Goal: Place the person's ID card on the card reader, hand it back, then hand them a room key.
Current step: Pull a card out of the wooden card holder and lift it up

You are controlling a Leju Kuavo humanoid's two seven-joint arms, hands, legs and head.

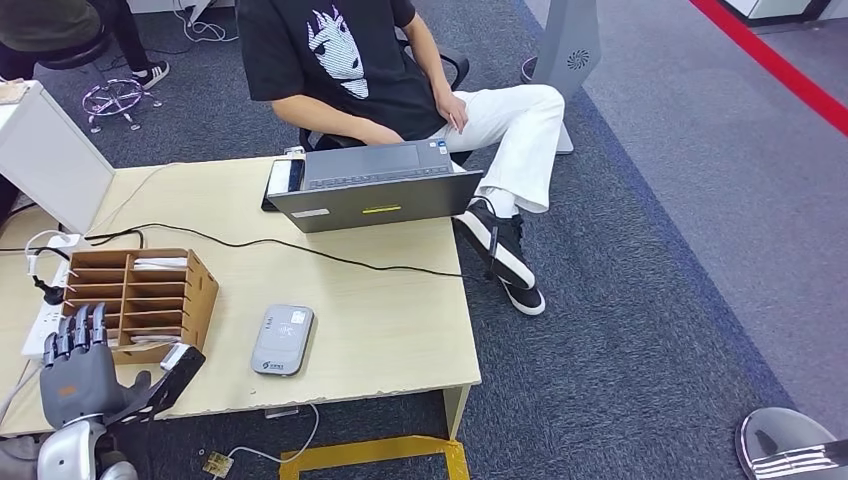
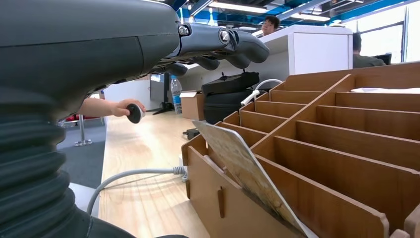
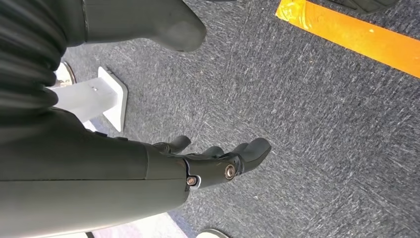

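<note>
Left hand: your left hand is hovering at the table's near left corner, in front of the organizer; its dark fingers are lying straight and side by side, the thumb is sticking out toward the reader, and it is holding nothing. In the left wrist view you are seeing the same hand above the organizer, fingers loosely bent.

Right hand: your right hand is hanging over the grey carpet, fingers slightly curled and apart, holding nothing.

Card reader: you are looking at a flat grey card reader, a rounded rectangle with a smooth matte top and a small lighter panel; it is lying near the table's front edge, just beside the organizer.

Organizer: a wooden organizer of thin brown board, cut into rows of slots, is sitting toward the table's left edge. White papers are lying in its upper slots.

Card: a flat card with a pale, mottled face is leaning tilted in a front slot of the organizer.

Table: the light wood-grain table is smooth and rectangular.

Laptop: a grey laptop is standing open at the table's far edge.

Person: a person in a black printed shirt and white trousers is sitting behind the laptop.
</note>
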